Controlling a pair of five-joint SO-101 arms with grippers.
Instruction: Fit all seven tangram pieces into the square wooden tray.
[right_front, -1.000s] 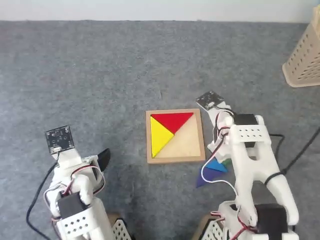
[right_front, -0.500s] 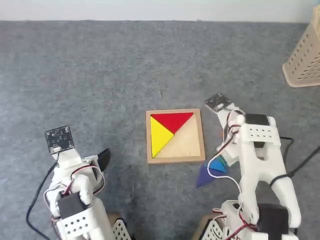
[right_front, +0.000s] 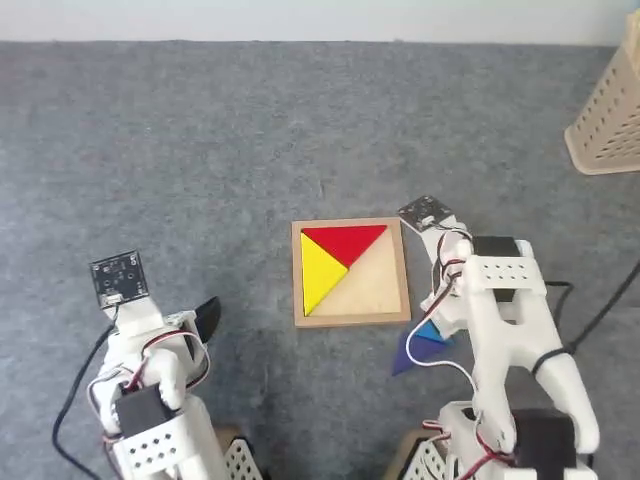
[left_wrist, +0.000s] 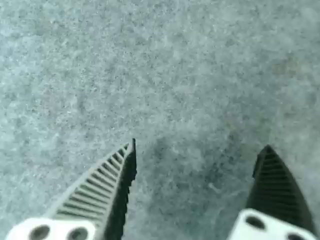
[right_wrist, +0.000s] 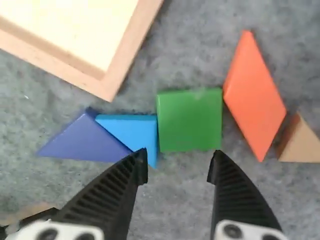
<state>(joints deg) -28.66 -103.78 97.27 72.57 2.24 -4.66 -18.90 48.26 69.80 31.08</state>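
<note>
The right hand (right_wrist: 178, 154) hangs open and empty over one edge of the green square (right_wrist: 190, 120). The blue triangle (right_wrist: 130, 132) touching that square lies at four o'clock of the wooden tray (right_front: 350, 320).

Rough, fuzzy grey cloth across the worktop (right_front: 200, 150). Pale, matt bare wood for the tray (right_front: 350, 320). Smooth, faintly glossy paint on the green square (right_wrist: 190, 120) beside the tray. Ribbed matt plastic on the right hand (right_wrist: 179, 154).

The left arm (right_front: 150, 385) and right arm (right_front: 510, 320) are cast in white, with black motors (right_front: 493, 246) and looped cables (right_front: 437, 283); ribbed black fingers (right_wrist: 117, 187) are fitted.
</note>
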